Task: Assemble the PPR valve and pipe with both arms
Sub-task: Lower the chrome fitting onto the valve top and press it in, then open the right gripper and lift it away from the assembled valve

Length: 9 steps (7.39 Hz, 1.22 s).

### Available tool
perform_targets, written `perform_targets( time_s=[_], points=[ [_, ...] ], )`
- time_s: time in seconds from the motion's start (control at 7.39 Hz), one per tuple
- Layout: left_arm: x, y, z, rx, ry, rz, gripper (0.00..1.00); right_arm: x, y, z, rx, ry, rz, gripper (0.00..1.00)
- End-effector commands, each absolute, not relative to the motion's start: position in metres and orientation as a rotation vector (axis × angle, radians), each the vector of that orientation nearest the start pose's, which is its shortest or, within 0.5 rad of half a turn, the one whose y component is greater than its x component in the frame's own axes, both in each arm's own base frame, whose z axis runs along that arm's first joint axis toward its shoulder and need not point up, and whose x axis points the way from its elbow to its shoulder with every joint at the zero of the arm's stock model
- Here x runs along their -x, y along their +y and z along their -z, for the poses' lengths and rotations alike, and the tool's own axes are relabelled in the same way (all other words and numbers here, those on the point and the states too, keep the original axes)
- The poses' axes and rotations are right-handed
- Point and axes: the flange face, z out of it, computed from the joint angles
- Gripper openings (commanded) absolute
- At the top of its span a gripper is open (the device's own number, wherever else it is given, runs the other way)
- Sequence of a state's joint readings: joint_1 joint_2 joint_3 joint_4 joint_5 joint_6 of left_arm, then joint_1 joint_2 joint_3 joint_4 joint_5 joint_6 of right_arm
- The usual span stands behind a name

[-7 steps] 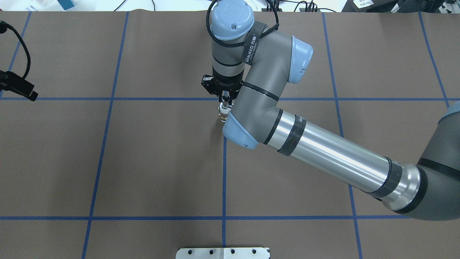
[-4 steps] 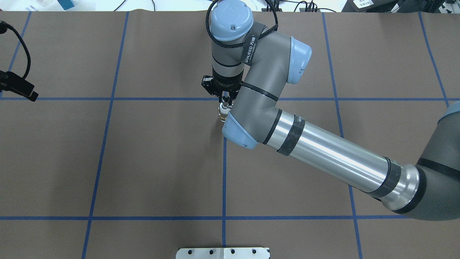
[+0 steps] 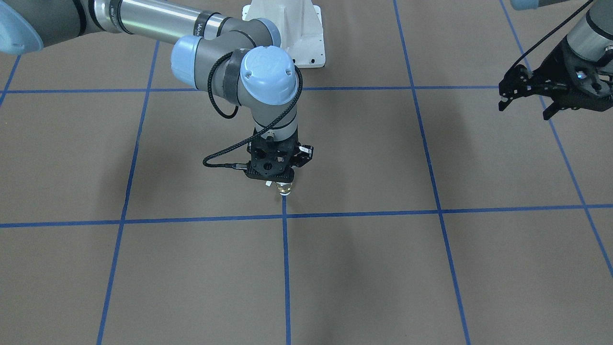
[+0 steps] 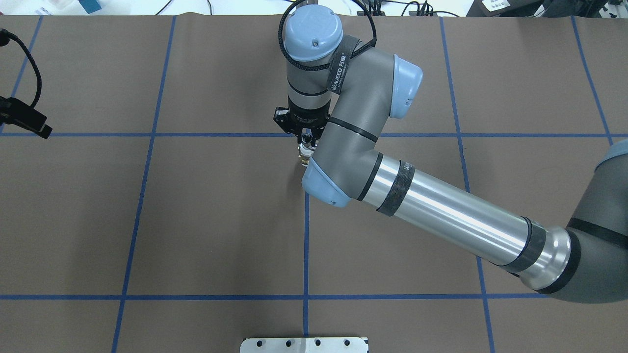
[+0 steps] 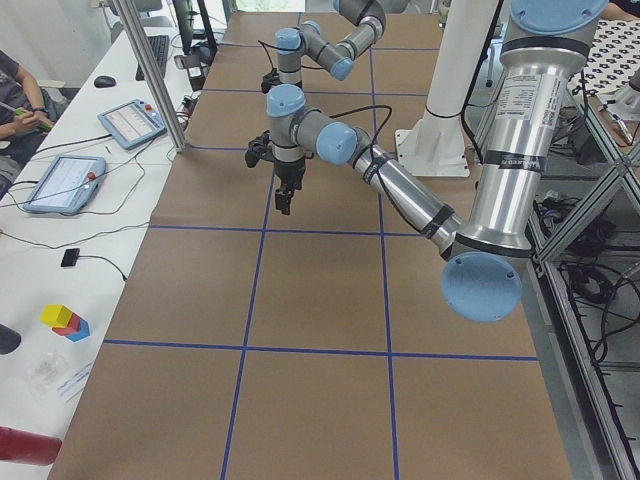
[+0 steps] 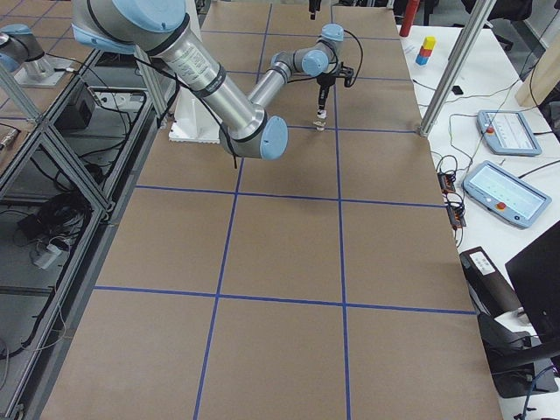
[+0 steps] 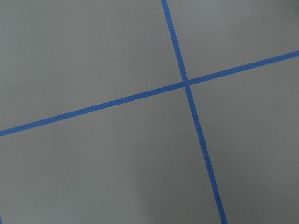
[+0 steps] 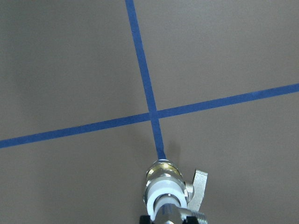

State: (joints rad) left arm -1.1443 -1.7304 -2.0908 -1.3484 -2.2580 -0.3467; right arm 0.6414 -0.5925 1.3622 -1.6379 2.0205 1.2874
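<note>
My right gripper [image 4: 305,136] points down at the table's middle and is shut on the silvery pipe [image 8: 172,211]. The PPR valve [image 8: 163,179] sits joined under the pipe, white ring above, brass end at the bottom, side handle [image 8: 198,186] to its right. The brass end is just above or on the mat at a blue tape crossing; I cannot tell which. The valve also shows in the overhead view [image 4: 305,156] and the front view [image 3: 285,190]. My left gripper [image 3: 523,108] is open and empty, raised far off at the table's left end.
The brown mat carries a blue tape grid [image 4: 305,245]. The white bolted pedestal [image 3: 297,33] stands at the robot's edge. An aluminium post [image 5: 150,70] and tablets [image 5: 130,122] stand on the operators' side. The left wrist view shows only mat and tape.
My right arm's wrist and elbow have shifted slightly; the gripper and the valve stay almost where they were. The left gripper has not moved.
</note>
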Motion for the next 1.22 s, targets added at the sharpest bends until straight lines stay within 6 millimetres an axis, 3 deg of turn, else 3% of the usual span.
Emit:
perform_targets(
  time_s=[0.0, 0.27, 0.41, 0.54, 0.68, 0.81, 0.95, 1.08],
  points=[
    [-0.141, -0.481, -0.361, -0.152, 0.792, -0.232, 0.99, 0.561, -0.533, -0.133, 0.076, -0.808, -0.178, 0.49],
    [-0.141, -0.480, -0.360, -0.148, 0.794, -0.222, 0.99, 0.561, -0.534, -0.134, 0.077, -0.807, -0.181, 0.68],
    [-0.142, -0.480, -0.356, -0.144, 0.802, -0.204, 0.99, 0.559, -0.535, -0.132, 0.074, -0.809, -0.183, 0.68],
    [-0.140, -0.477, -0.355, -0.146, 0.805, -0.205, 0.99, 0.556, -0.537, -0.128, 0.076, -0.815, -0.189, 0.98],
    [-0.140, -0.476, -0.355, -0.147, 0.805, -0.206, 0.99, 0.546, -0.541, -0.122, 0.075, -0.831, -0.198, 1.00],
    [-0.139, -0.475, -0.354, -0.149, 0.805, -0.205, 0.99, 0.524, -0.544, -0.114, 0.077, -0.868, -0.206, 1.00],
    [-0.138, -0.475, -0.354, -0.150, 0.804, -0.204, 0.99, 0.485, -0.532, -0.138, 0.072, -0.893, -0.212, 1.00],
    [-0.138, -0.474, -0.353, -0.151, 0.805, -0.205, 0.99, 0.439, -0.512, -0.185, 0.056, -0.896, -0.219, 1.00]
  ],
)
